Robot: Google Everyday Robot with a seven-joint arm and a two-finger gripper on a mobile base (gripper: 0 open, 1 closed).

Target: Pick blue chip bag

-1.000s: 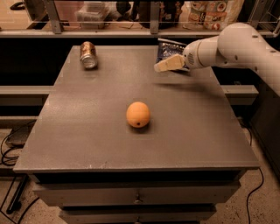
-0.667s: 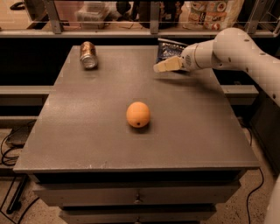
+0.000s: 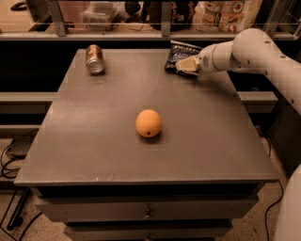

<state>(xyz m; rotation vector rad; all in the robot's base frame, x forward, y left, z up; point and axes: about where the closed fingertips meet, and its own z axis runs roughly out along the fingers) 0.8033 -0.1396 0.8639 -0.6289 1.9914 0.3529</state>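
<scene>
The blue chip bag (image 3: 180,51) is a small dark navy foil bag lying at the far right of the grey table (image 3: 94,141), near its back edge. My gripper (image 3: 186,66) reaches in from the right on a white arm (image 3: 249,47). It sits low over the bag's front edge and covers part of it. The bag rests on the table top.
An orange (image 3: 148,123) sits in the middle of the table. A metal can (image 3: 95,59) lies on its side at the far left. Behind the table runs a railed shelf with printed bags (image 3: 230,12) and containers. Cables lie on the floor at the left.
The arm has shifted only slightly. The gripper stays at the front edge of the blue chip bag, and the bag has shifted and turned slightly; the orange and the can have not moved.
</scene>
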